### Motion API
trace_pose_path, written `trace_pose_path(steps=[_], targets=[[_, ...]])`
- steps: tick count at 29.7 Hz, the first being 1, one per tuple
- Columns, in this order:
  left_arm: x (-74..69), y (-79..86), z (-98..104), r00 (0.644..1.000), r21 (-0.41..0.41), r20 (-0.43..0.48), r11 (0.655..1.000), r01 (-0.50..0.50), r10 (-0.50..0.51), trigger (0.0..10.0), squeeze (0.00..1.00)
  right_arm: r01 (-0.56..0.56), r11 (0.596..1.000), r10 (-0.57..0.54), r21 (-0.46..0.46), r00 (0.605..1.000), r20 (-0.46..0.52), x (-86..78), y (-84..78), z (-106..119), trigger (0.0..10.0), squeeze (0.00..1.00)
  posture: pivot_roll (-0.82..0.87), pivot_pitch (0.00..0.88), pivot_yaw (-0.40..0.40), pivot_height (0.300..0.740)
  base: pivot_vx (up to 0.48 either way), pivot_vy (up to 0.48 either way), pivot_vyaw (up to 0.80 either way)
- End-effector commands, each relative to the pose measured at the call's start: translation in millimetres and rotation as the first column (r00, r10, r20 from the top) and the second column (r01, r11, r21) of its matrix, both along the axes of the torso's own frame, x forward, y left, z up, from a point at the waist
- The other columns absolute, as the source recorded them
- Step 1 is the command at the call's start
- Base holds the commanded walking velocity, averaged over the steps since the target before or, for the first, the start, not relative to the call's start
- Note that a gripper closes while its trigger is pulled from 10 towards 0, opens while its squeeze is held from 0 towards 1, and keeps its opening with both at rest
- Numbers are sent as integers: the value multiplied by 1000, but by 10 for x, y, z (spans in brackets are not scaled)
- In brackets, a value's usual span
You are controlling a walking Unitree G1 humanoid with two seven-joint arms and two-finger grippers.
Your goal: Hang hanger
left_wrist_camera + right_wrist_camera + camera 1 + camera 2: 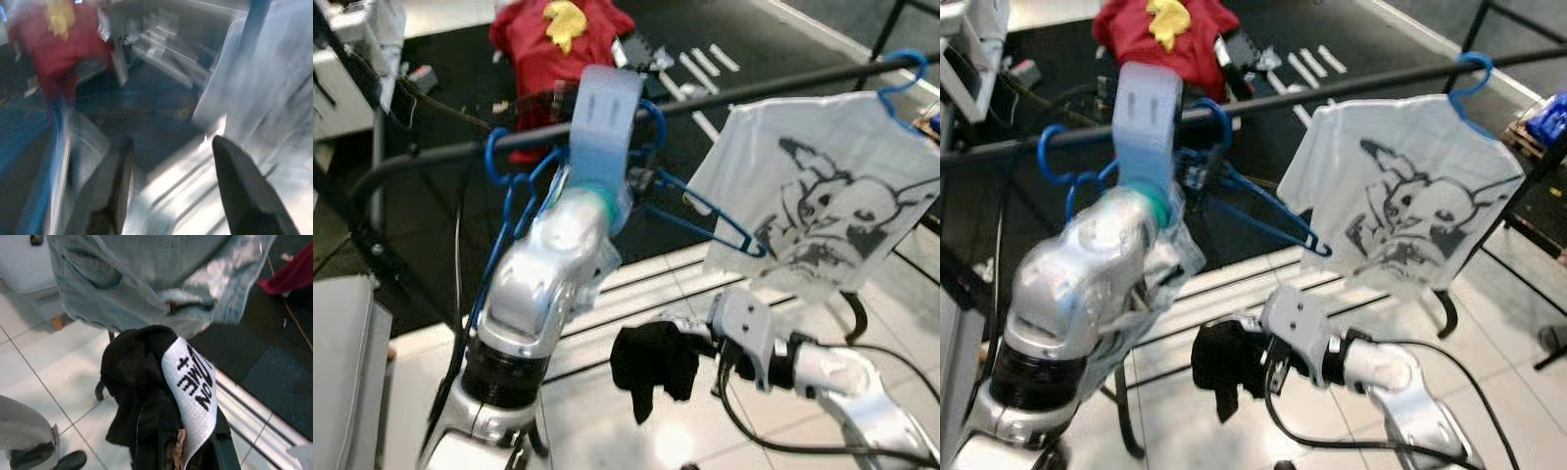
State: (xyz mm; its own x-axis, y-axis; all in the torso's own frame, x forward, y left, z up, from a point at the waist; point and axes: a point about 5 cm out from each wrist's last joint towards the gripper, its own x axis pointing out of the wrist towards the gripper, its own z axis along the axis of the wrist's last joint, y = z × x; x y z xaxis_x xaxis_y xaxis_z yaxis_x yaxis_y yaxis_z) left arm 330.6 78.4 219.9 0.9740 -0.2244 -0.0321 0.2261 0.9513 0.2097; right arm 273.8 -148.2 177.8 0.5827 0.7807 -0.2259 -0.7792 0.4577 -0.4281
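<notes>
blue hangers (1263, 211) on black rail (1351, 86); white shirt (1400, 196) with black cartoon print; red shirt (1160, 29), yellow figure; black cloth (142, 382), white tag with black lettering; pale denim (161, 279)

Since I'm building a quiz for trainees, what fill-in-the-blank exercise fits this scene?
1. The white shirt with a cartoon print hangs on a ____ hanger.
2. The right claw is shut on a ____ cloth.
3. The left claw is raised beside the black ____.
4. The heap on the dark floor is ____.

Missing words: blue; black; rail; red
</notes>
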Motion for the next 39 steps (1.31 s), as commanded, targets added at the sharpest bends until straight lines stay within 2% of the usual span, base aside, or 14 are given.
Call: trace_pose_path(steps=[1,4,5,10,13,16,17,18,20,21,24,29,36,39], targets=[[-121,45,-198,999,14,-15,999,50,-50,10000,0,-12,1000,12,9,1000,-19,-29,26,-57,0,0,-219,238,142,740,0,0,0],[-199,104,-309,997,1,-45,998,56,-56,10000,0,-14,1000,14,10,1000,-21,-32,27,-62,0,0,-218,238,141,740,0,0,0],[-339,163,-387,996,-43,-61,997,70,-72,10000,0,-21,1000,21,8,999,-25,-27,35,-76,0,0,-205,236,132,740,0,0,0],[-398,191,-404,996,-63,-35,995,77,-79,10000,0,-27,1000,27,9,999,-27,-22,49,-84,0,0,-201,232,128,740,0,0,0],[-447,273,-501,998,-46,-9,997,67,-68,10000,0,-36,999,36,14,999,-26,-18,81,-90,0,0,-203,224,124,740,0,0,0],[-545,367,-705,997,23,7,997,74,-74,10000,0,-37,999,37,27,999,-23,-23,119,-107,0,0,-209,220,123,740,0,0,0],[-627,403,-859,996,100,-1,991,93,-93,10000,0,-24,998,25,64,1000,-17,-21,158,-114,0,0,-215,215,123,740,0,0,0],[-627,403,-859,996,100,-1,991,93,-93,10000,0,-24,998,25,64,1000,-17,-21,158,-114,0,0,-215,215,123,740,0,0,0],[-705,449,-1032,995,172,-26,980,103,-100,10000,0,10,990,-9,137,1000,-4,4,209,-109,0,0,-218,210,121,740,0,0,0],[-705,449,-1032,995,172,-26,980,103,-100,10000,0,10,990,-9,137,1000,-4,4,209,-109,0,0,-218,210,121,740,0,0,0],[-788,552,-1333,992,216,-109,973,82,-60,10000,0,121,950,-126,288,992,1,104,257,-118,0,0,-225,198,108,740,0,0,0],[-799,631,-1460,992,204,-129,979,21,5,10000,0,215,911,-226,352,974,-12,200,218,-140,0,0,-204,189,96,740,0,0,0],[-752,701,-1475,988,130,-135,990,-54,72,10000,0,231,912,-253,339,967,21,266,174,-88,0,0,-198,153,71,740,0,0,0],[-734,809,-1604,970,89,-204,989,-118,134,10000,0,243,903,-263,355,965,8,282,232,-112,0,0,-228,128,81,740,0,0,0]])
